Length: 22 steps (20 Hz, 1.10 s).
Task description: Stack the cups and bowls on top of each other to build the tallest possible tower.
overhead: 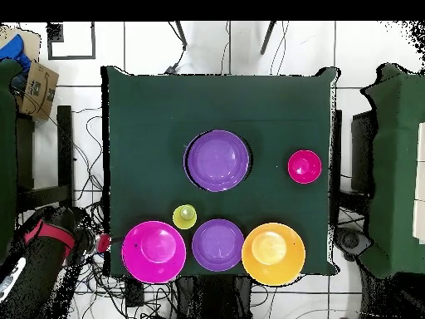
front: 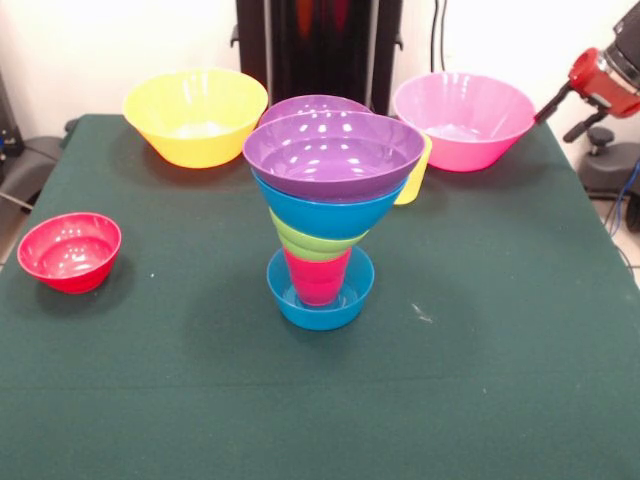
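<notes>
Tower (front: 322, 225) mid-desk: small blue bowl, red cup, green, blue, purple bowl (front: 334, 153) on top. Left: yellow cup (overhead: 184, 216), second purple bowl (overhead: 217, 245), pink bowl (front: 463, 119), yellow bowl (front: 196, 116), red bowl (front: 69, 251). My arm's off-desk; jaws' state unclear.

Purple bowl (front: 335, 152) atop tower (front: 322, 255), red bowl (front: 69, 251), green table (front: 500, 350)

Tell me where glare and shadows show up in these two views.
Front view: bright ceiling-light glints sit inside the top purple bowl of the tower, and on the yellow bowl and pink bowl; the small red bowl casts a soft shadow on the green cloth. Overhead view: the yellow bowl's bottom looks washed out pale, and shadows are barely visible.
</notes>
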Each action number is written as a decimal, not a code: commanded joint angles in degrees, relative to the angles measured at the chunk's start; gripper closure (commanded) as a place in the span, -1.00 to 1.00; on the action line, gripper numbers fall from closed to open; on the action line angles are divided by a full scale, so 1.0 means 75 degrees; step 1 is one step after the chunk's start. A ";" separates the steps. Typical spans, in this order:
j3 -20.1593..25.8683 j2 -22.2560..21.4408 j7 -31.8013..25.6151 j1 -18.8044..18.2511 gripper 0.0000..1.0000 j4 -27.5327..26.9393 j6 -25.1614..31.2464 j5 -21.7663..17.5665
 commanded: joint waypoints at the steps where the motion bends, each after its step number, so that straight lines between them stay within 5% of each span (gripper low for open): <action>1: 0.0385 0.0398 0.0344 0.0069 -1.00 -0.0254 -0.0267 -0.0596; 7: 0.0396 0.0335 0.0240 0.0042 -1.00 -0.0392 0.0077 -0.0611; 13: 0.0503 0.0765 0.0569 0.0150 -1.00 -0.0518 -0.0355 -0.0489; 22: 0.0716 0.0102 0.0150 0.0058 -1.00 -0.0437 0.0491 -0.0280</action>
